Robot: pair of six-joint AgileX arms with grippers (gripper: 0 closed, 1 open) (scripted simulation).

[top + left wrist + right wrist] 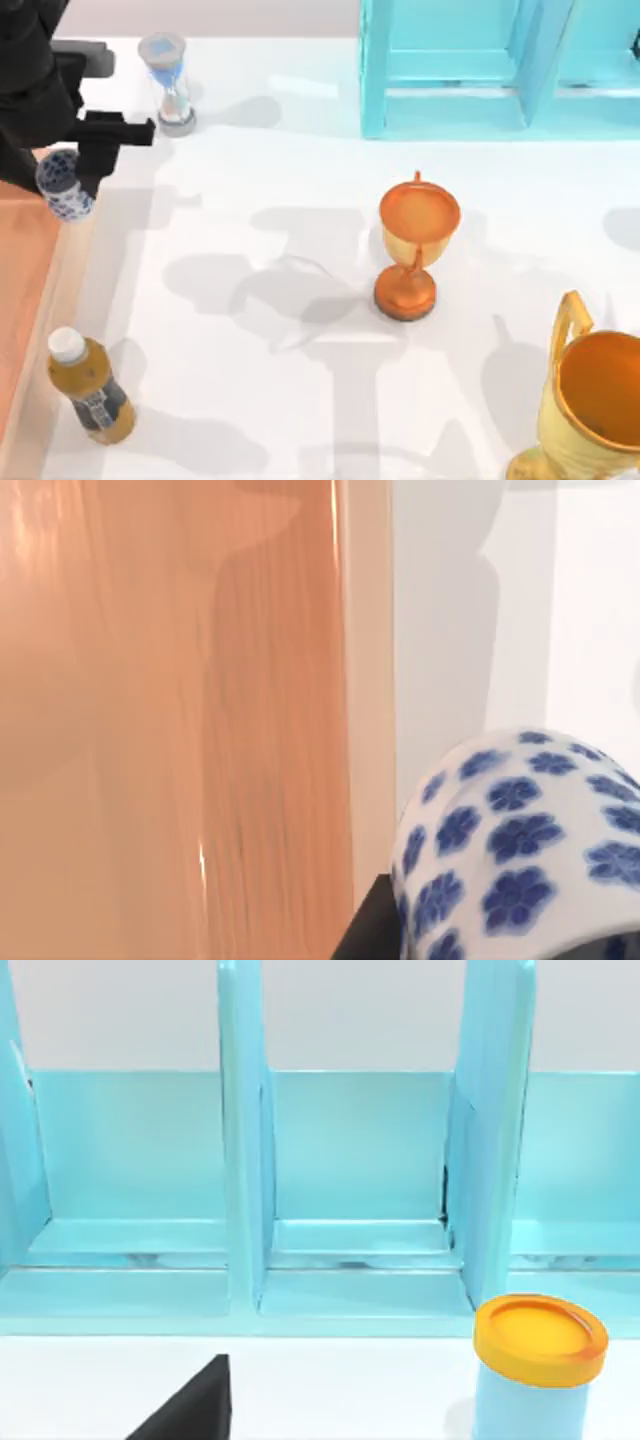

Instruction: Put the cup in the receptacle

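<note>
The cup (pixel 65 190), white with a blue flower pattern, hangs in my left gripper (pixel 72 165), which is shut on it at the far left of the table. It is held just above the right wall of the receptacle (pixel 18 300), a wooden tray with an orange-brown floor at the table's left edge. In the left wrist view the cup (pixel 520 850) is close up, over the white table right beside the tray's light wall (pixel 365 680). The reddish floor (pixel 150 730) lies beyond that wall. A black part of my right gripper (pixel 190 1412) faces the turquoise shelf.
A blue hourglass (pixel 170 85) stands at the back left. An amber bottle (pixel 90 392) stands by the tray's right wall. An orange goblet trophy (pixel 415 245) is mid-table and a golden trophy (pixel 590 410) is front right. A turquoise shelf (pixel 500 60) with an orange-lidded canister (pixel 535 1365) stands at the back right.
</note>
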